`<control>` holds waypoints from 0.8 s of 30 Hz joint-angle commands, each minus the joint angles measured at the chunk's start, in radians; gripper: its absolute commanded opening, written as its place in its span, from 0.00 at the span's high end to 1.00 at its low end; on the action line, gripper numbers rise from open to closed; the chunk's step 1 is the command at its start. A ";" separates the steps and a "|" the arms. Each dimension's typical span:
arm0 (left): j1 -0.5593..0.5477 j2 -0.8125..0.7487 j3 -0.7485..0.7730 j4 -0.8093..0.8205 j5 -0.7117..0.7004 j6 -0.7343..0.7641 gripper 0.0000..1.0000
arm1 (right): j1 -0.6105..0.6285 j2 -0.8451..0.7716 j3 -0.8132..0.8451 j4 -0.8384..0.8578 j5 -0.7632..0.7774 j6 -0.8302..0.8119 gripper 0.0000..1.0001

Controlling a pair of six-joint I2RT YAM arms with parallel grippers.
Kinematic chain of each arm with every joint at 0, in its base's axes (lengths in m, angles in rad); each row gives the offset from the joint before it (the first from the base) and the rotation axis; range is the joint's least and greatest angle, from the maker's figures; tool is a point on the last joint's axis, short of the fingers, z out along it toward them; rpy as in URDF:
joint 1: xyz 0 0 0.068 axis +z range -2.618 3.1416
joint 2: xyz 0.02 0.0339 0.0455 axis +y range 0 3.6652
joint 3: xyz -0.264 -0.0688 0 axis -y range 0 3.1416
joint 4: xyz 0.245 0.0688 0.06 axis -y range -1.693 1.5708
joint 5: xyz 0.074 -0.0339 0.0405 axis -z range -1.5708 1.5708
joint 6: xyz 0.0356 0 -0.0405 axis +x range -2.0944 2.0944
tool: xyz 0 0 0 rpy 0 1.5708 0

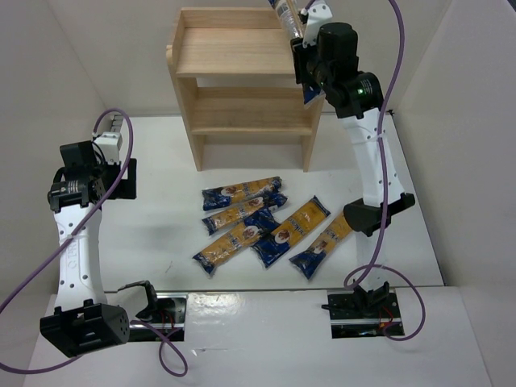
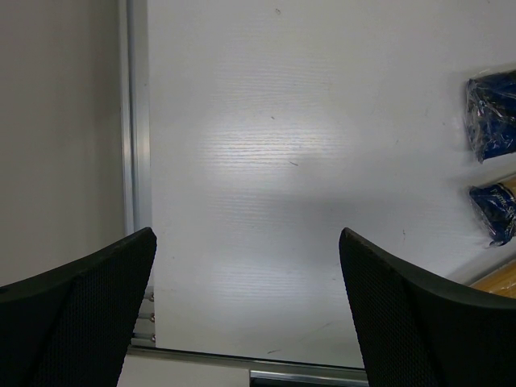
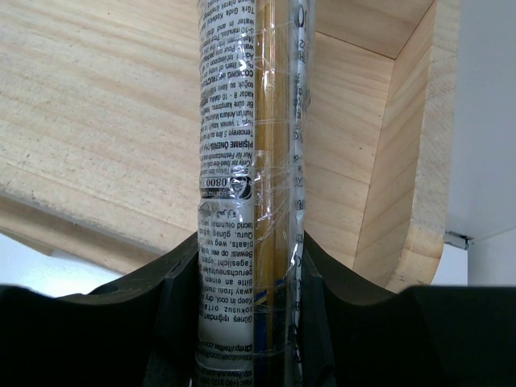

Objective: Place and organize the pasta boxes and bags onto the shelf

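The light wooden shelf [image 1: 242, 81] stands at the back of the table. My right gripper [image 1: 301, 58] is raised at its top right corner and shut on a pasta pack [image 1: 284, 14] held roughly upright. In the right wrist view the gripper [image 3: 246, 250] pinches this pack [image 3: 242, 121], showing white printed film and yellow spaghetti, in front of the top tier [image 3: 97, 121] and its side panel [image 3: 419, 161]. Several dark-blue pasta packs [image 1: 292, 230] lie on the table before the shelf. My left gripper [image 1: 127, 179] hangs at the far left, open and empty [image 2: 247, 238] over bare table.
White walls close in the table on the left, back and right. A metal rail [image 2: 135, 121] runs along the table's left edge. Two blue pack ends [image 2: 492, 117] show at the right edge of the left wrist view.
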 commanded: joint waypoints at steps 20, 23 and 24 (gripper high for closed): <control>0.004 -0.011 -0.002 -0.001 -0.003 -0.013 0.00 | -0.029 0.045 0.120 0.196 0.015 0.013 0.70; 0.004 -0.011 -0.002 -0.001 -0.003 -0.013 0.00 | -0.029 0.045 0.120 0.196 0.015 0.013 0.61; 0.004 -0.020 -0.002 -0.001 -0.003 -0.013 0.00 | -0.029 0.045 0.120 0.196 0.006 0.013 0.58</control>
